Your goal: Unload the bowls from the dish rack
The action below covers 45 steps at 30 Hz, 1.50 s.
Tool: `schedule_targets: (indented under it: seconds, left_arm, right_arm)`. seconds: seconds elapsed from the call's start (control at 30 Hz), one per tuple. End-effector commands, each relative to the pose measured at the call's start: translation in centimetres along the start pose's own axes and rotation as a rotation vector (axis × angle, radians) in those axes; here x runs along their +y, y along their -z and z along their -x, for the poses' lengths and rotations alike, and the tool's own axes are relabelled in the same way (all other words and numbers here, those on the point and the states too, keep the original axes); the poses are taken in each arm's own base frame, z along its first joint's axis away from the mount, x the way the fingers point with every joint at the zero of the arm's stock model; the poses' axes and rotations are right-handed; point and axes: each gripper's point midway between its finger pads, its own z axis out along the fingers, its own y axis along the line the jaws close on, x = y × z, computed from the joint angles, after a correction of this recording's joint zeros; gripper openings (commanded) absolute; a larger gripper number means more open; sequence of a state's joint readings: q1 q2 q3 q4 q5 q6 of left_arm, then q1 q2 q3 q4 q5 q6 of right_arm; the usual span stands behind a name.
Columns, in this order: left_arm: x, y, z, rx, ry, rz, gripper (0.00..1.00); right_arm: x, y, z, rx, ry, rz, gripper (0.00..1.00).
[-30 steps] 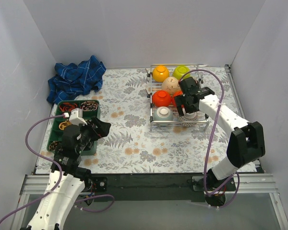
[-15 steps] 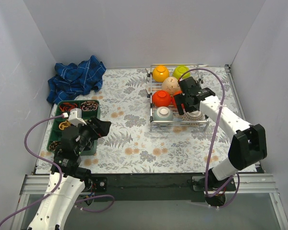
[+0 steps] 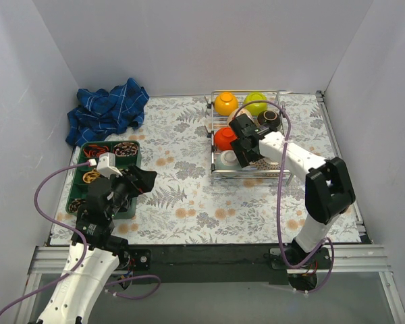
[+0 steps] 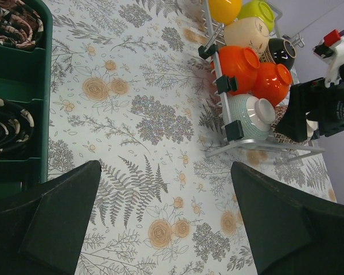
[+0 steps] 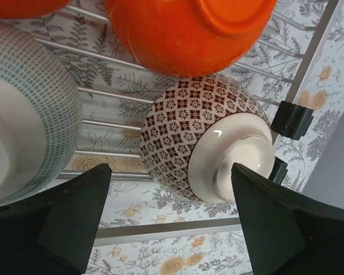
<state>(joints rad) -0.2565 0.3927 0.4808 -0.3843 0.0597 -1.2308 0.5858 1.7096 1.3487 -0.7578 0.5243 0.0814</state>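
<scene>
Our right gripper (image 5: 170, 172), fingers spread wide and holding nothing, has shifted slightly over the front of the dish rack (image 3: 270, 173) and now straddles the white patterned bowl (image 5: 200, 137). That bowl lies on the wires beside a red-orange bowl (image 5: 189, 34) and the pale blue-green bowl (image 5: 28, 114). We judge a first grasp close, with nothing unloaded yet; our left gripper (image 4: 165, 169) hangs open by the green tray (image 4: 45, 86).
</scene>
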Motion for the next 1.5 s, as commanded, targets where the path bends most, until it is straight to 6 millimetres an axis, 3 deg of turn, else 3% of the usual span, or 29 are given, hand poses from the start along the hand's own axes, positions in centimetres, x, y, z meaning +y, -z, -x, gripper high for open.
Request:
schedule_targets:
  seconds: [0.0,0.2,0.53,1.1,1.27,1.47]
  left_arm:
    - [0.3,0.0,0.2,-0.021,-0.004,0.014,0.98]
    - [0.3,0.0,0.1,-0.019,-0.002,0.017,0.98]
    - [0.5,0.0,0.0,-0.015,-0.002,0.024,0.98]
    - [0.6,0.0,0.0,-0.015,0.0,0.03,0.98]
    - [0.6,0.0,0.0,-0.013,0.0,0.031,0.98]
    - [0.5,0.0,0.0,-0.016,0.001,0.029,0.98]
  right_arm:
    - [-0.9,-0.3,0.3,0.01,-0.015,-0.098,0.94]
    - [-1.2,-2.5,-2.4,0.099,0.022,-0.187,0.95]
    - [-1.2,-4.9,-5.1,0.191,0.075,-0.26,0.96]
    - [-0.6,-6.4,-6.6,0.265,0.199,-0.28,0.97]
    - [-0.9,-5.3,-6.0,0.229,0.24,-0.342,0.9]
    - [-2.0,-1.8,-2.7,0.132,0.233,-0.41,0.71]
